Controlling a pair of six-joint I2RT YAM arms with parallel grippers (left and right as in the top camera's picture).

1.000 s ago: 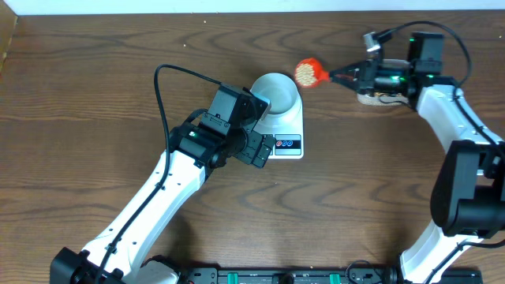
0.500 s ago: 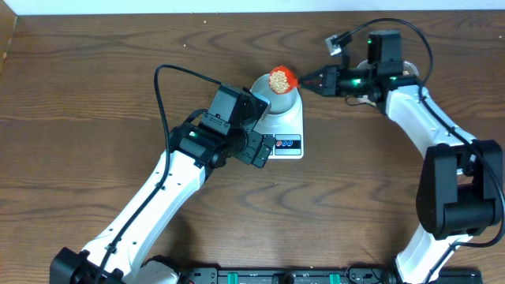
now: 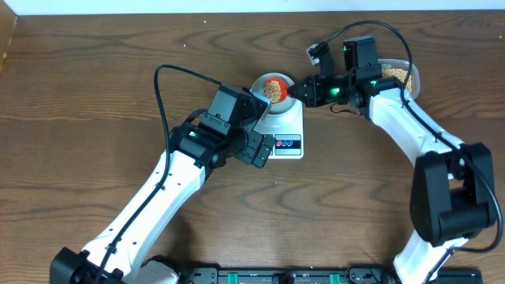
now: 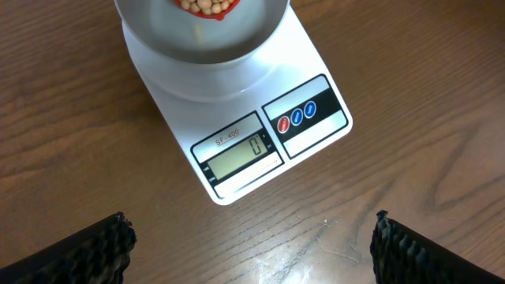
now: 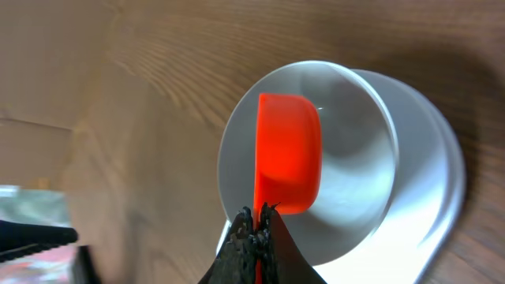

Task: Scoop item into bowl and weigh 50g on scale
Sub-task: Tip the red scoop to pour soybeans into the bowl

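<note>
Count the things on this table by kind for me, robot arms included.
Robot arms: 2 (left, right)
Scale: 1
Bowl: 1
Orange scoop: 1
Clear tub: 1
Total: 6; the beans are too many to count.

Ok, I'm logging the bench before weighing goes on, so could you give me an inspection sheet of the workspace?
Surface: brown wood-grain table.
Job's things: bowl sits on scale, whose display reads zero; red scoop holding beans is over the bowl; more beans lie in the clear tub.
Clutter: nothing seen.
Grippers: left gripper open and empty, at the left edge of the scale; right gripper shut on the scoop's handle.
Cables: black cable loops beside the left arm; second cable arcs over the right arm.
Surroundings: white strip along the far edge; black rail at the near edge.
</note>
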